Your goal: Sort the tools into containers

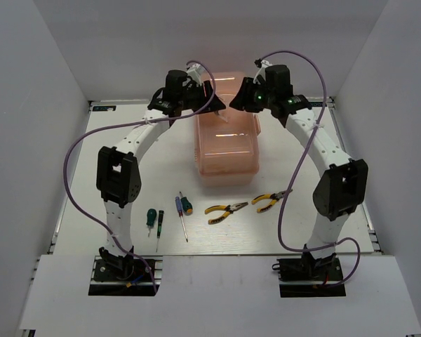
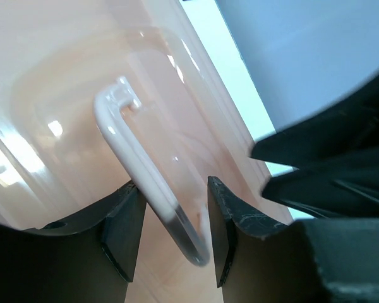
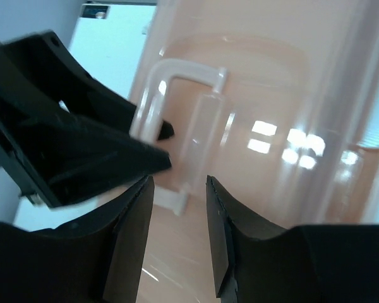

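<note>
Top view – containers: the peach-pink toolbox (image 1: 226, 144) stands mid-table with its lid down, so no compartment is open to receive anything.
Top view – tools: all six lie on the table (image 1: 217, 242) in a row in front of the box. From the left they are the short green screwdriver, the thin dark green screwdriver (image 1: 151, 219), the blue screwdriver, another green screwdriver, the first yellow-handled pliers (image 1: 226, 210) and the second yellow-handled pliers (image 1: 266, 202). None is sorted yet.
Top view – arms: the left end effector (image 1: 214, 105) and the right end effector (image 1: 237, 102) meet nose to nose over the far end of the lid, well away from the tools.
Left wrist – grip: the fingers (image 2: 123, 227) stand apart astride the white lid handle (image 2: 145, 177). There is a visible gap on one side, so the end effector is open and not clamped.
Right wrist – grip: the fingers (image 3: 136, 233) are parted with only lid surface between them, so this end effector is open and holds nothing. The handle sits ahead, just beside the other arm's black tip.
Step in hand: by my reading, getting the box open; sorting has not begun.
Next move: it looks to call for closing on the handle or finding the latch, with care because the two tips are crowded together.
Writing: no brand, label or lettering is readable in any view.
</note>
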`<state>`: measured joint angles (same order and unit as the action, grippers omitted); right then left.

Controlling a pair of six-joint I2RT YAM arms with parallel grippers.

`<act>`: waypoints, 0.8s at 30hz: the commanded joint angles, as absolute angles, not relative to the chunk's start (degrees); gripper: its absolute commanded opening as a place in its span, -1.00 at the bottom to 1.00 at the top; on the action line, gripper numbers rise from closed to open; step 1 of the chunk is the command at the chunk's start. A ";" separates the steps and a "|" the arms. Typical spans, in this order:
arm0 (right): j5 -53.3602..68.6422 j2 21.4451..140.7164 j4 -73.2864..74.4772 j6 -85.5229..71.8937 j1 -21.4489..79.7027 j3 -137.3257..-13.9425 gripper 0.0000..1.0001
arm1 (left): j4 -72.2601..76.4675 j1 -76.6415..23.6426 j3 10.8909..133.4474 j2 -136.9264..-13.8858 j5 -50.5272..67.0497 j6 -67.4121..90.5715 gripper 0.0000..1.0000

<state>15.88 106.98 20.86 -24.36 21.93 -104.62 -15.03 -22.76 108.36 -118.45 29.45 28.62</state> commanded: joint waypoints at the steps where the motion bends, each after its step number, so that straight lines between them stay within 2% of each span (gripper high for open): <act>1: 9.76 101.52 22.06 -18.02 21.54 -101.69 -0.09 | -21.80 -22.15 109.34 -121.55 25.84 28.30 0.09; 6: 6.07 96.60 22.06 -15.03 19.17 -94.05 -0.07 | -22.41 -22.15 110.83 -123.31 25.31 28.30 0.09; 11: 7.90 96.15 22.33 -15.47 15.30 -88.69 -0.04 | -22.41 -22.15 110.83 -123.84 25.31 28.30 0.03; 12: 9.22 96.59 22.24 -16.08 14.86 -87.20 0.03 | -22.41 -22.15 110.83 -123.84 25.31 28.30 0.03; 17: 14.15 99.31 21.53 -16.70 11.16 -86.04 0.18 | -22.41 -22.15 110.30 -123.84 25.31 28.30 -0.04; 24: 16.78 104.58 20.22 -16.61 9.14 -87.36 0.20 | -22.41 -22.15 110.30 -123.84 25.84 28.30 -0.09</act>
<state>14.11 103.68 22.33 -17.28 9.72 -86.50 -14.96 -22.55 111.53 -121.19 27.57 29.12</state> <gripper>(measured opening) 0.602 0.456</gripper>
